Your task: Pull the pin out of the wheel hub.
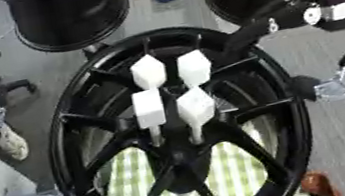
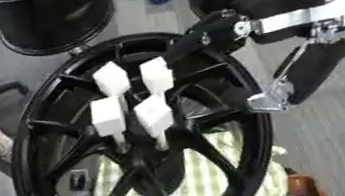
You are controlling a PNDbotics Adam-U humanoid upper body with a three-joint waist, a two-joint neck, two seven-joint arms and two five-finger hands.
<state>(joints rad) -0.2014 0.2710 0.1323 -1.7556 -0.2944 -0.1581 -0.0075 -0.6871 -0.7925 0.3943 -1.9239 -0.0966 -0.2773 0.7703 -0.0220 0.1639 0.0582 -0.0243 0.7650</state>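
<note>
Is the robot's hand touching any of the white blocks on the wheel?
Apart. In the left eye view the right hand hangs over the wheel's rim, and dark wheel shows between it and the nearest white block.

Right hand black, with silver metal joints and brackets.

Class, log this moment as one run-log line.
wheel hub: upright on checked cloth | pins: four white, all seated | right hand: at upper rim, grasp unclear | left hand: off the wheel
</note>
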